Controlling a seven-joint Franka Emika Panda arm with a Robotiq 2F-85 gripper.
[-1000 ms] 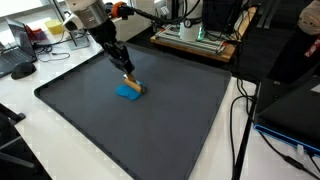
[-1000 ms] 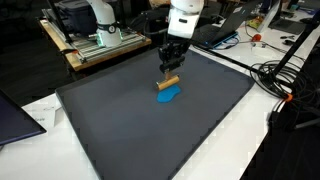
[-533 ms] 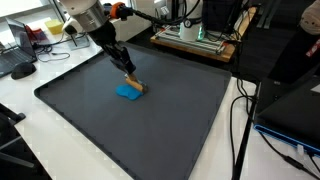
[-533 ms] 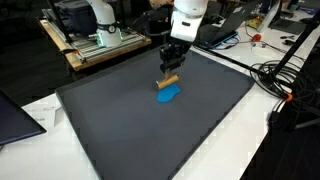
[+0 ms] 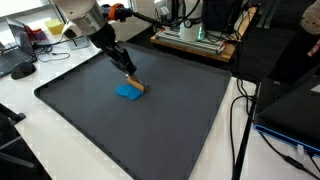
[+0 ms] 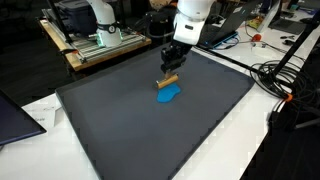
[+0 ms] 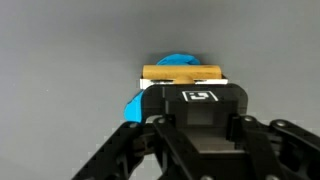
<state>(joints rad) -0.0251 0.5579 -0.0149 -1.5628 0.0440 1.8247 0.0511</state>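
Gripper [image 5: 128, 74] low over the dark mat [image 5: 150, 130], arm slanting down to it in both exterior views. Jaws closed on a small wooden roller [image 5: 136, 85]: tan, oblong, held crosswise between the fingertips. Seen also in an exterior view [image 6: 170, 82] and in the wrist view [image 7: 182, 73], where it lies straight across just ahead of the gripper [image 7: 185, 86], with light-coloured pads on its near long side.

Blue piece [image 5: 127, 92] flat on the mat, directly under and slightly to one side of the gripper. In an exterior view [image 6: 169, 95] it sits just below the roller. In the wrist view blue [image 7: 135, 104] shows beyond the roller and off to one side of the fingers, so the roller overlaps it from above. Cannot tell whether the roller's underside touches the blue piece or clears it; the two are at least just beside each other.

The mat [image 6: 150, 130] covers most of the white desk [image 5: 25, 110]; its raised dark edge frames the work area. Gripper, roller and blue piece sit toward the mat's far half, well apart from its near edge.

Beyond the gripper, off the mat: a wooden-based machine frame [image 6: 95, 40] on the desk's far side. Black cables [image 6: 280, 80] trail over the desk edge, well apart from the gripper.
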